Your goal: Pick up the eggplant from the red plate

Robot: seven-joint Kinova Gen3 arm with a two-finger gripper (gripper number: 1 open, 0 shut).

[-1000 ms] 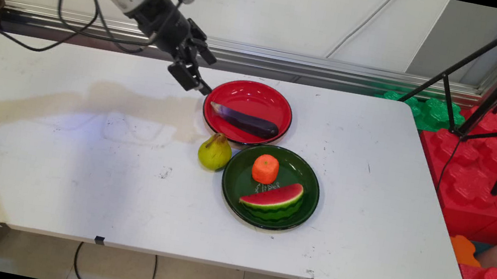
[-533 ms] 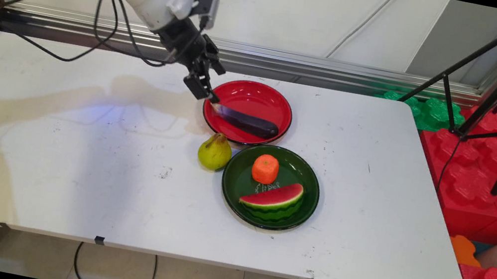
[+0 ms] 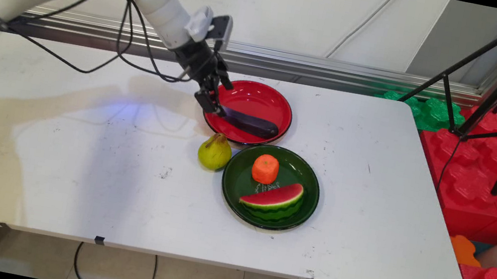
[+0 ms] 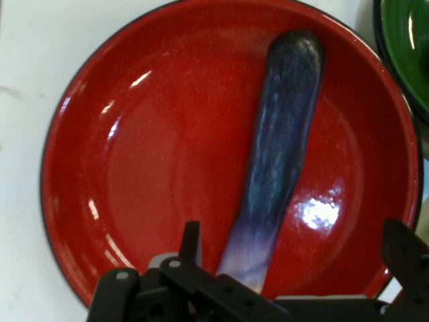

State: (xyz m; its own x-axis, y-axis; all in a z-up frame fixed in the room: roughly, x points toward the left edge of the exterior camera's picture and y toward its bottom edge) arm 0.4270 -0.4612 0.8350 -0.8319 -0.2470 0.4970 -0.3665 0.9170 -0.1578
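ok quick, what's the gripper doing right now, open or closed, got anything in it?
Gripper: open, its fingers on either side of the pale end of the eggplant on the red plate; nothing held.

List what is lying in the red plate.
One eggplant lies in the red plate, running nearly from one rim to the other. The gripper hangs over its pale end. The rest of the plate is bare.
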